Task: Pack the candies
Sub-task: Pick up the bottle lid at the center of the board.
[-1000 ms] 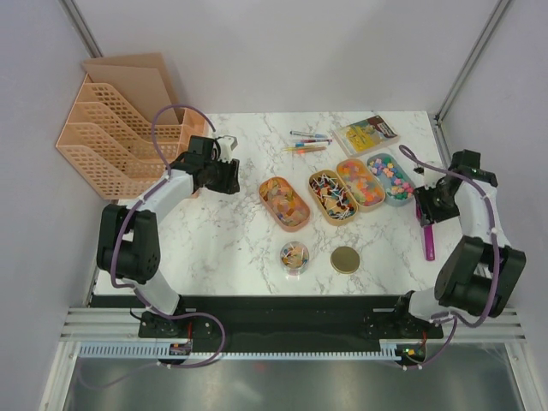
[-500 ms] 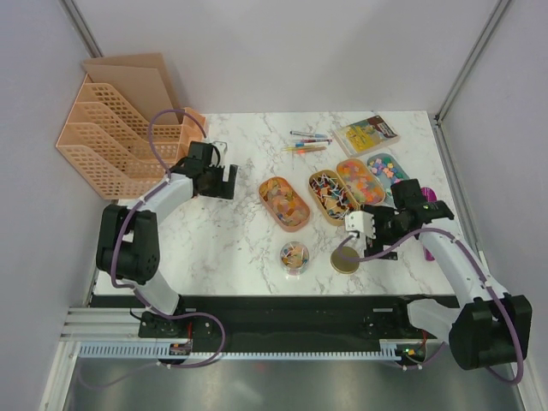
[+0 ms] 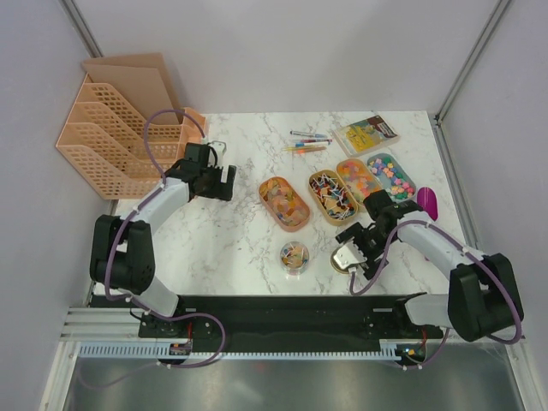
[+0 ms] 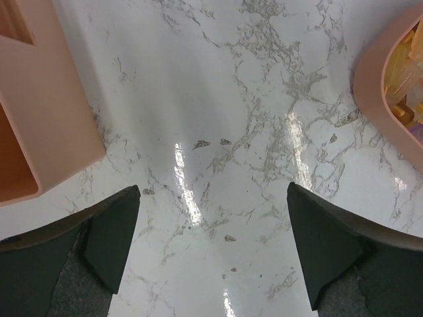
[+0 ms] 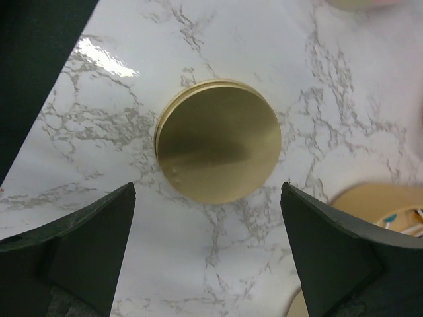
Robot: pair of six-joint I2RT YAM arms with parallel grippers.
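Observation:
The candies fill four oval trays: yellow-orange ones [image 3: 284,203], wrapped ones [image 3: 332,197], orange mixed bits [image 3: 360,182] and pastel pieces [image 3: 390,175]. A small clear jar [image 3: 294,255] at the front also holds some. My right gripper [image 3: 344,257] hangs open just above the round gold lid [image 5: 218,140], which lies flat on the marble just ahead of its fingertips [image 5: 129,198]. In the top view the arm hides most of the lid. My left gripper [image 3: 228,183] stands open and empty over bare marble [image 4: 213,190], left of the first tray's rim [image 4: 386,99].
An orange file rack [image 3: 111,137] stands at the back left, with its wall [image 4: 39,112] close to my left fingers. A purple scoop [image 3: 426,203] lies at the right edge. Coloured pens [image 3: 306,142] and a small book [image 3: 366,134] lie behind the trays.
My right arm has swung from beside the scoop at the right edge to over the gold lid. Both grippers have opened wide. The left arm has barely shifted.

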